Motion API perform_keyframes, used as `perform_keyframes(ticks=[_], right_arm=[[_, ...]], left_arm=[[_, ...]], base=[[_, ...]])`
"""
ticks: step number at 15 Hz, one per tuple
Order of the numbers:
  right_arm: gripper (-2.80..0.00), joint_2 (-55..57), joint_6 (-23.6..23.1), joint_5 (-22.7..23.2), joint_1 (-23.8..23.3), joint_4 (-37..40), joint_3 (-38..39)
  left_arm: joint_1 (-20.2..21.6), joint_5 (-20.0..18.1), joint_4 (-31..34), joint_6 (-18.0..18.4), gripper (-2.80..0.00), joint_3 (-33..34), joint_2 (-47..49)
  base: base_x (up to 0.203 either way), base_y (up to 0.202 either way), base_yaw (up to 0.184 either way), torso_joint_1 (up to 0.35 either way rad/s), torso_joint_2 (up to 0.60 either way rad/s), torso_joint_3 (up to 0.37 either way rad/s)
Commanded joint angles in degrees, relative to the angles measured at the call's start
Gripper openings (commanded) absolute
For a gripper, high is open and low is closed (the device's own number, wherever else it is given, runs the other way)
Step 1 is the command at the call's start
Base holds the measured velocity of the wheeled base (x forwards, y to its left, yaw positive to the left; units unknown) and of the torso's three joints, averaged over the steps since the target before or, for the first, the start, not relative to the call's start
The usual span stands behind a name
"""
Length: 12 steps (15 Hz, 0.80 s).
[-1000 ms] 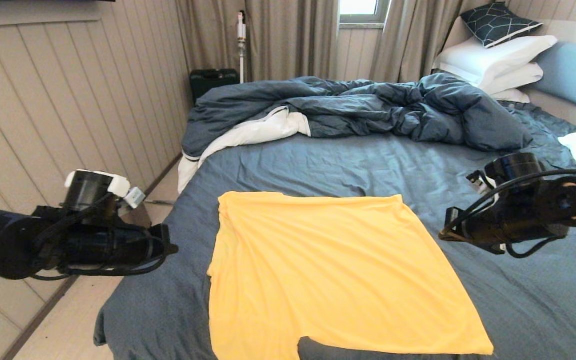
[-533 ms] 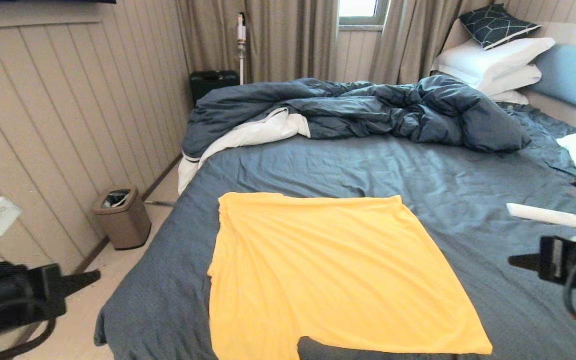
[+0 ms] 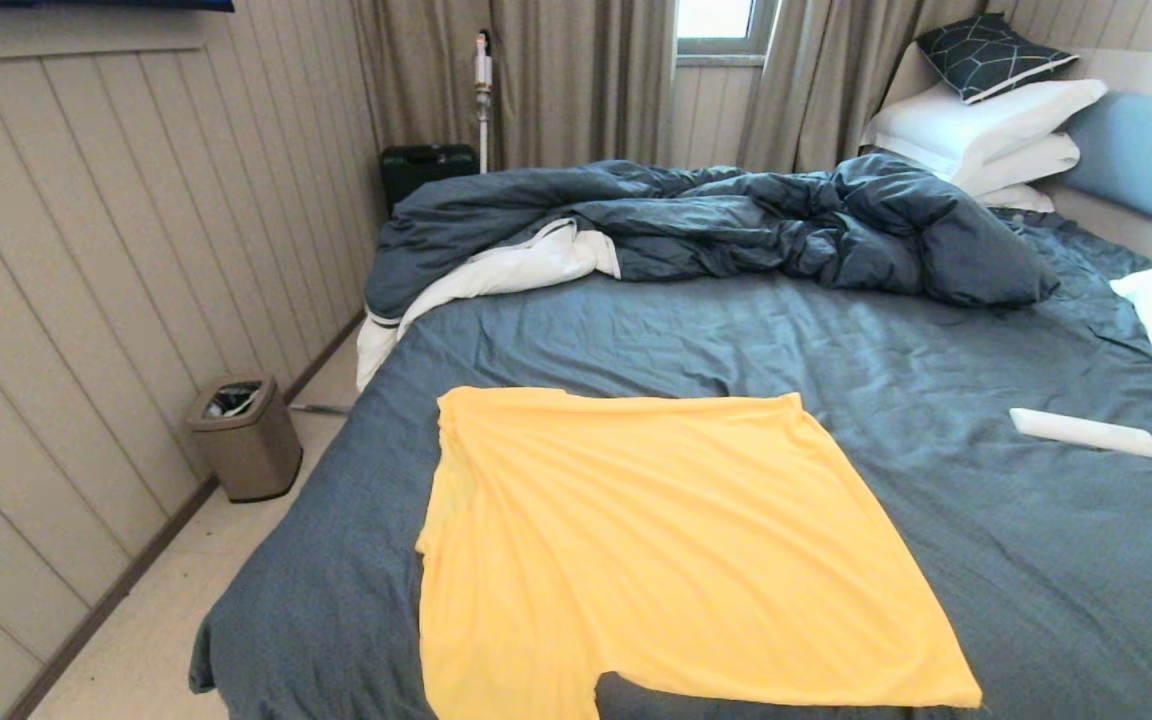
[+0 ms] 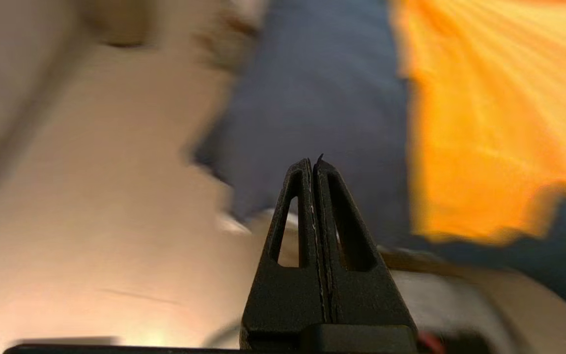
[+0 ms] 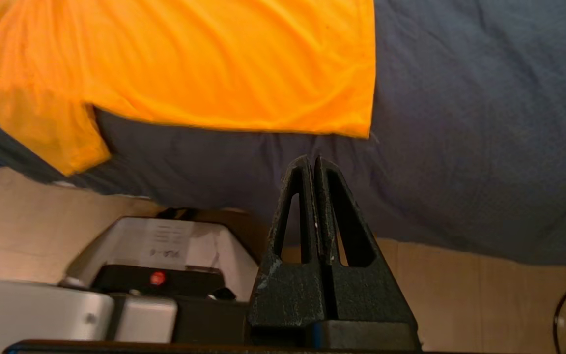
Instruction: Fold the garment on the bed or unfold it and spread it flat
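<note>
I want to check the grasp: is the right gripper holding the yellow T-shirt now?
No, the right gripper is shut on nothing and hangs off the bed's edge, apart from the T-shirt.

Panelled wall [image 3: 86, 250], curtains [image 3: 576, 80], bin [image 3: 244, 436].

A printed label on the white device by the bed.

We count one garment [image 3: 656, 540] on one bed [image 3: 836, 340], one duvet [image 3: 736, 220], four pillows [image 3: 986, 105], one bin [image 3: 244, 436], and two grippers, the left gripper [image 4: 312, 162] and the right gripper [image 5: 311, 161], both pressed closed.
</note>
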Motion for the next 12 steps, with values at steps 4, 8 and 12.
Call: perform_keyframes(ticks=[4, 8, 12], right_arm=[[-2.80, -16.12, -2.87, -7.99, 1.27, -12.97, 17.15], [-2.80, -16.36, -2.32, -8.72, 1.19, -16.22, 18.85], [-2.80, -16.36, -5.46, -8.54, 1.35, -25.65, 22.68]], left_arm=[[8.11, 5.93, -5.32, 7.54, -2.80, 3.74, -7.67], [10.09, -2.40, -2.77, 13.16, -2.80, 10.74, -19.52], [10.17, -12.56, -11.94, 16.11, -2.80, 16.19, -19.36]], base=[[0.000, 0.000, 0.000, 0.000, 0.00, 0.000], [0.000, 0.000, 0.000, 0.000, 0.00, 0.000], [0.000, 0.000, 0.000, 0.000, 0.00, 0.000]])
